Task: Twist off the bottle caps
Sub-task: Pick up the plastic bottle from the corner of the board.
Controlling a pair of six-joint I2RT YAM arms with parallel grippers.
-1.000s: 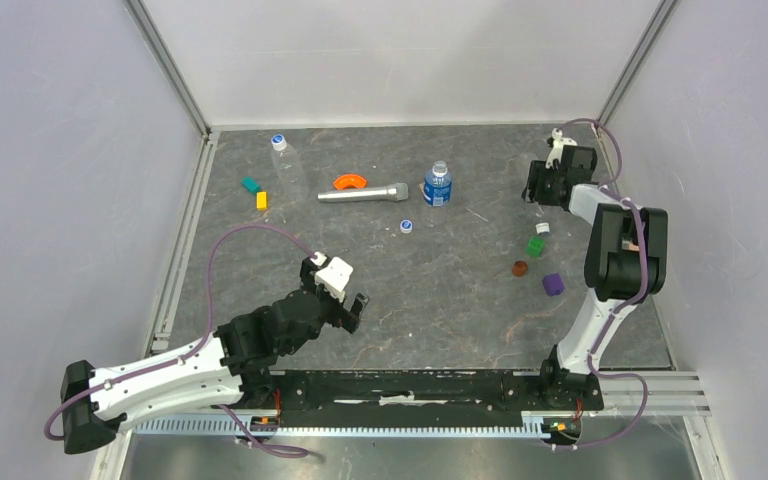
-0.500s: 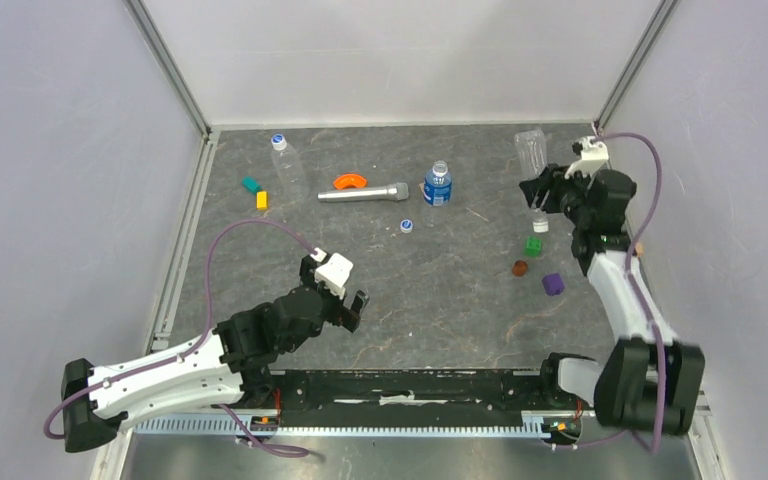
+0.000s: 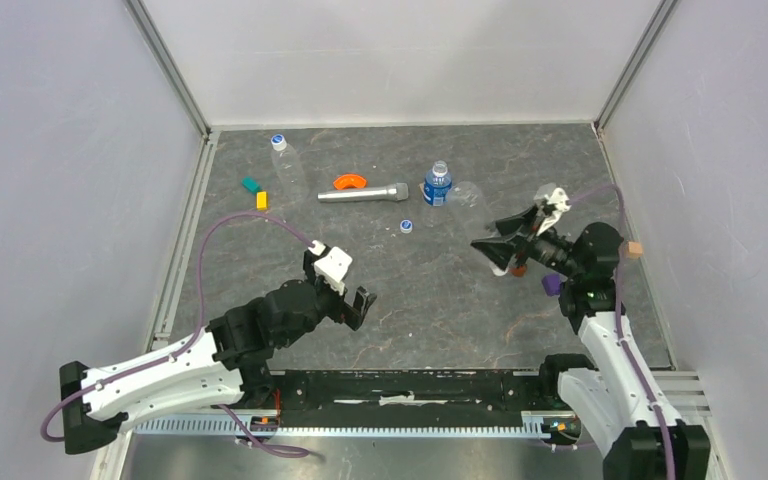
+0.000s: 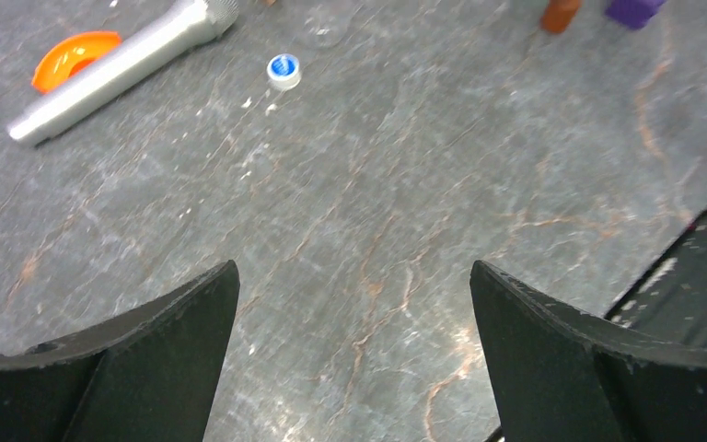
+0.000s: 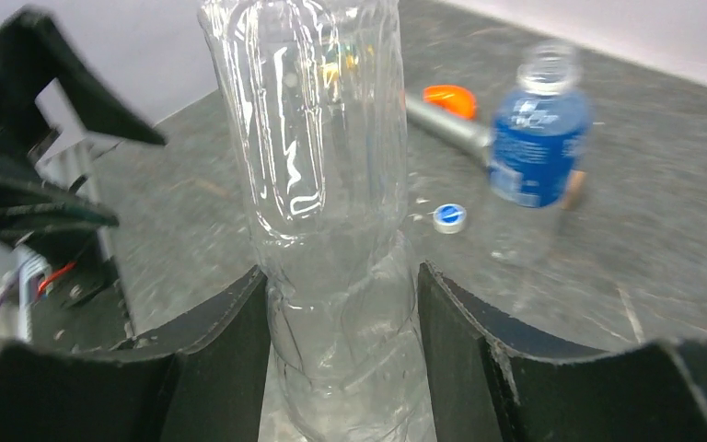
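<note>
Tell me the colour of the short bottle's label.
The label is blue; right wrist view shows it best.

Black-and-white arms (image 3: 160, 372), looping purple cables (image 3: 250, 219)

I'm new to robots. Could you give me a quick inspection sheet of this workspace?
Surface: dark veined table, no spills seen.
Job's things: clear bottle gripped; capped bottle far left; blue-label bottle upright, uncapped; loose cap nearby.
Clutter: silver microphone, orange piece, small coloured blocks.
Grippers: left gripper jaws open, empty; right gripper jaws closed on the clear bottle.
Cables: purple cables loop along both arms.
Surroundings: plain white walls.
</note>
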